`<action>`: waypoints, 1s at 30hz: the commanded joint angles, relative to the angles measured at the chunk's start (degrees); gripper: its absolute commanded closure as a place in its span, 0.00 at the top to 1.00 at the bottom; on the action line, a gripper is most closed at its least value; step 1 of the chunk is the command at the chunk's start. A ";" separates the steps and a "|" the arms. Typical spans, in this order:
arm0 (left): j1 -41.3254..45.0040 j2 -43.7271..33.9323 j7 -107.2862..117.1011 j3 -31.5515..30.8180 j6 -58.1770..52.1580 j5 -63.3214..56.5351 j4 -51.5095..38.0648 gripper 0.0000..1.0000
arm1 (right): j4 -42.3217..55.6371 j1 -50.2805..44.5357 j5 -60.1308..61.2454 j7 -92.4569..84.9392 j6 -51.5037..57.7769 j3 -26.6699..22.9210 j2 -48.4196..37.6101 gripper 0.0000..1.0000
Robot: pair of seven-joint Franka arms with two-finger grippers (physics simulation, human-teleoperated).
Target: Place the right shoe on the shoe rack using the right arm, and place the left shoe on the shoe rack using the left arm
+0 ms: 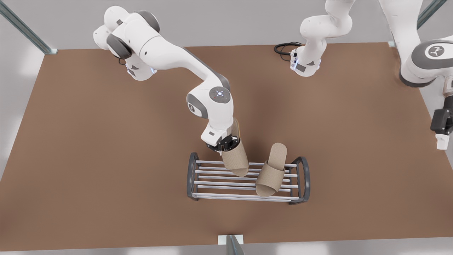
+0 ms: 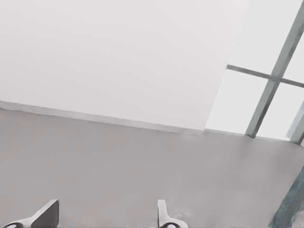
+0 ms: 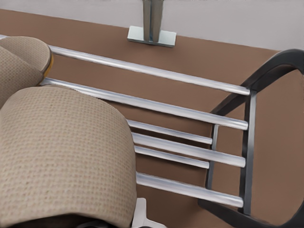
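Two beige woven slippers are at the shoe rack (image 1: 247,180), which stands on the brown table (image 1: 88,159) toward its near edge in the front view. One slipper, the left shoe (image 1: 271,169), lies across the silver rods toward the front view's right end of the rack, just inside the dark arched end frame (image 1: 304,179), its heel poking out past the back rod and its toe pointing at the front rod. The other slipper, the right shoe (image 1: 236,157), is tilted steeply with its toe down over the rack's back rods, just beside the first slipper and apart from it. The right gripper (image 1: 226,143) is clamped on this slipper's upper, its jaws closed on the material; in the right wrist view the woven upper (image 3: 61,156) sits close in front of the rods (image 3: 185,114), with the toe of the resting slipper (image 3: 23,52) beyond it. The left gripper (image 1: 442,132) waits at the front view's right edge, beyond the table, well apart from the rack; in the left wrist view its fingertips (image 2: 164,216) stand apart with nothing between them, over a grey floor.
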State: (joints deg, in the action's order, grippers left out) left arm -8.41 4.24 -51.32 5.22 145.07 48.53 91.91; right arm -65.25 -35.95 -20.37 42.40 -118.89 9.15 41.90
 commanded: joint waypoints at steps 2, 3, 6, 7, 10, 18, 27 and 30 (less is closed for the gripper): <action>7.08 5.42 75.06 1.46 -69.22 -44.93 -12.62 1.00 | 0.47 -0.26 -1.33 20.09 -2.84 -0.80 0.90 0.21; 7.18 6.39 69.72 1.55 -69.31 -45.02 -14.74 1.00 | 0.56 -0.18 -1.33 20.01 -3.80 -0.98 1.61 0.21; 9.11 12.20 47.28 -3.29 -66.76 -52.75 -14.74 1.00 | 1.00 -0.18 -1.69 18.87 -6.62 -2.30 3.19 0.21; 10.60 12.02 48.60 -3.37 -67.29 -50.29 -13.60 1.00 | 1.09 -0.18 -1.69 18.34 -7.15 -2.47 3.36 0.21; 11.66 11.67 52.81 -2.32 -64.66 -48.89 -13.69 1.00 | 1.17 -0.18 -1.77 17.90 -9.17 -3.44 4.51 0.21; 14.83 6.31 63.80 -3.29 -55.16 -44.58 2.75 1.00 | 1.09 -0.44 -1.77 17.55 -11.02 -4.32 5.74 1.00; 14.56 6.31 63.71 -3.20 -56.66 -44.14 2.22 1.00 | 1.61 -0.26 -1.77 14.73 -11.02 -4.23 5.56 1.00; 14.56 6.31 63.71 -3.20 -56.66 -44.14 2.22 1.00 | 1.96 -0.26 -1.69 14.56 -11.02 -4.14 5.47 1.00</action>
State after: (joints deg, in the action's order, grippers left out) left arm 6.16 10.60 -0.60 2.02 88.92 4.34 94.16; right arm -63.41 -36.21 -22.36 57.36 -129.32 5.00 47.48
